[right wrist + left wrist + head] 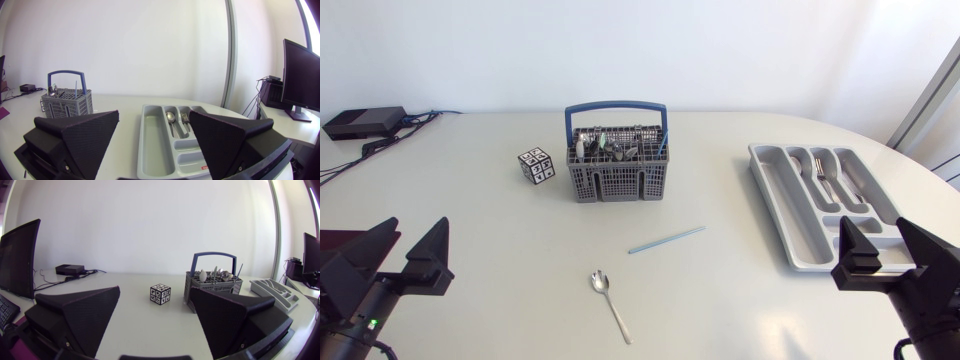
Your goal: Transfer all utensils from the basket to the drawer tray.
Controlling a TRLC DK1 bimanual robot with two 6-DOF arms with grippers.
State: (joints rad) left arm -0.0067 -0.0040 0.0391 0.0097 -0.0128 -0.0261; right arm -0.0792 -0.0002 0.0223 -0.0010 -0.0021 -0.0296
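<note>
Most utensils (615,150) are being held in the blue-handled grey plastic basket (616,182) at the middle of the white desk (730,300); only a steel spoon (801,162), fork and knife (823,180) are being seen in the grey plastic drawer tray (788,205), the left gripper (417,230) and right gripper (873,230) being held with fingers apart

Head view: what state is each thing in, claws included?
utensil basket: upright, utensils inside
drawer tray: holds a spoon, a fork and a knife
loose spoon: flat on the table, outside both
blue straw: flat on the table
patterned cube: beside the basket, not touching
left claw: open, empty
right claw: open, empty
</note>
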